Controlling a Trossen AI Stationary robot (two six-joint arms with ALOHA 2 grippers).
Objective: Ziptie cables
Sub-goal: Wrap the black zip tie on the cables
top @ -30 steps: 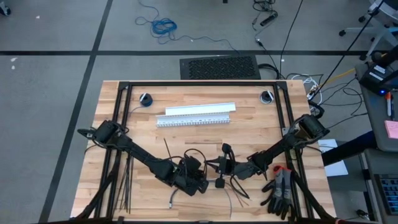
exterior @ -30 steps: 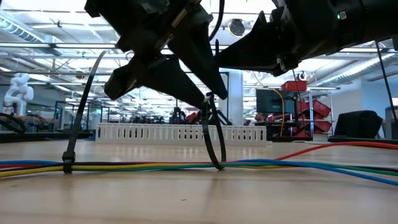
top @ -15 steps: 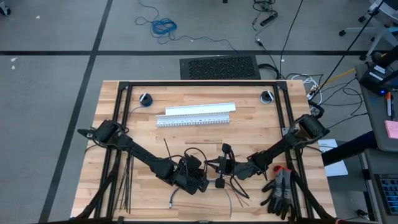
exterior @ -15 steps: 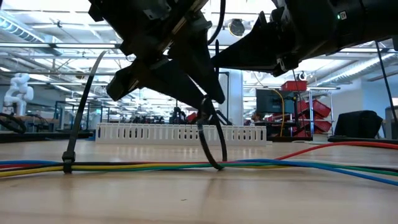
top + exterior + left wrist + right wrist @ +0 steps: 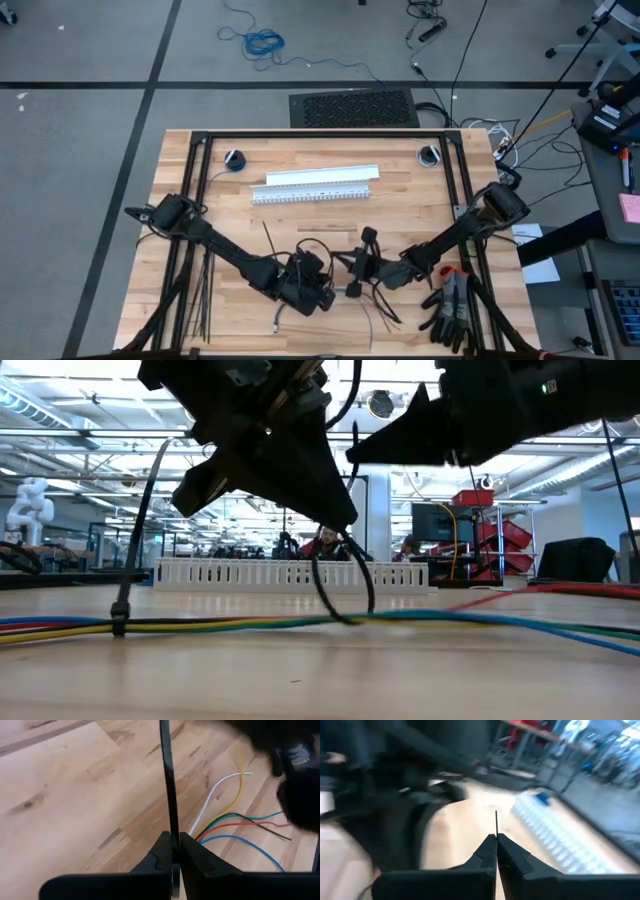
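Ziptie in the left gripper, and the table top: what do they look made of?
The ziptie looks like black plastic with a slight sheen: a thin, flat strip, arching into a loop in the low view. The table top looks like pale, smooth-finished wood, with grain and knots.

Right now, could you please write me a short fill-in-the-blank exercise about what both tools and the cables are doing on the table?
1. The left tool is shut on a thin black ____.
2. In the low view, a second ziptie is already fastened around the ____ at the picture's left.
3. The white slotted channel lies on the ____ side of the cables from the low camera.
4. The right tool has its fingers ____.

Missing words: ziptie; cables; far; shut
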